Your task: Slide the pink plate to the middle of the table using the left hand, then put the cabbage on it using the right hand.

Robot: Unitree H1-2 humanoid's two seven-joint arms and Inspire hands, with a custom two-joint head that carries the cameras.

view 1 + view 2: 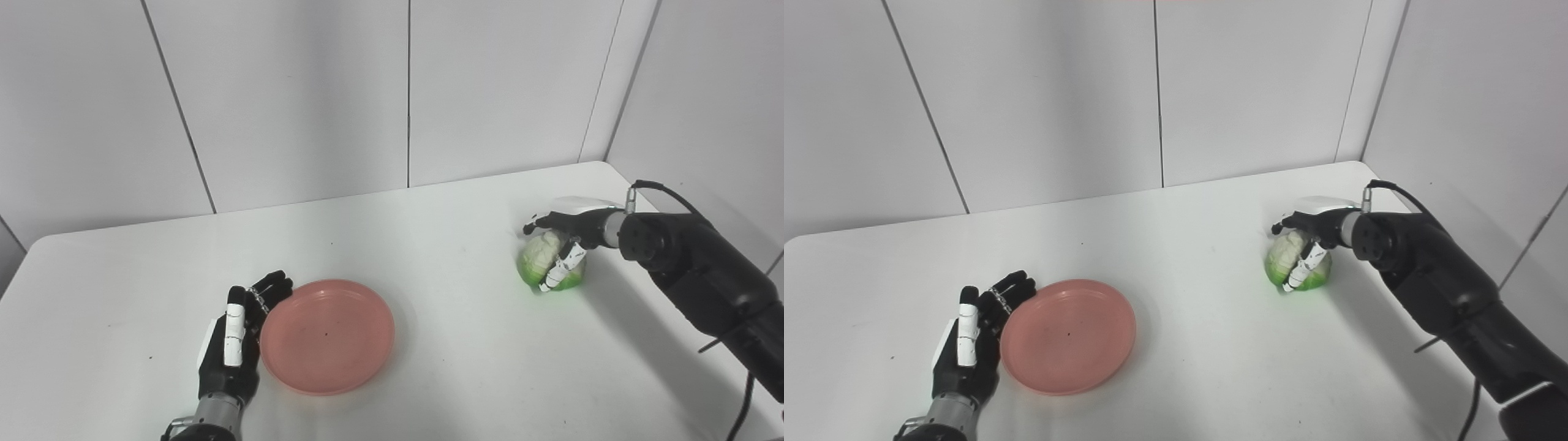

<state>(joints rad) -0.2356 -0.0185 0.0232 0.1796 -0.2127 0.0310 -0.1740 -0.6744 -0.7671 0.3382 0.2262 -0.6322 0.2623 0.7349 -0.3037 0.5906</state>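
Left hand [236, 343], nearest item: black with a white thumb panel, resting at the near-left of the white table [459, 367]. Fingers straight and spread a little, holding nothing; their inner side lies against the left rim of the pink plate [327, 335].

Pink plate: round, shallow, matte salmon, raised lip, one small dark speck inside. Empty. Position: near side of the table, a little left of centre.

Right hand [1304, 242]: at the far right, draped over the cabbage [1295, 262] from above, fingers reaching over its top and back, thumb in front. Grip appears not yet closed on it; whether the cabbage is lifted or rests on the table cannot be told.

Cabbage: small, rounded, pale creamy top, bright green base. Likely a light toy piece. Well apart from the plate.

Step in hand, as judged: taking up the cabbage. Advice: close the fingers firmly around the widest part, lift straight up before travelling left, lower onto the plate's flat centre, and keep the left hand clear of the rim.
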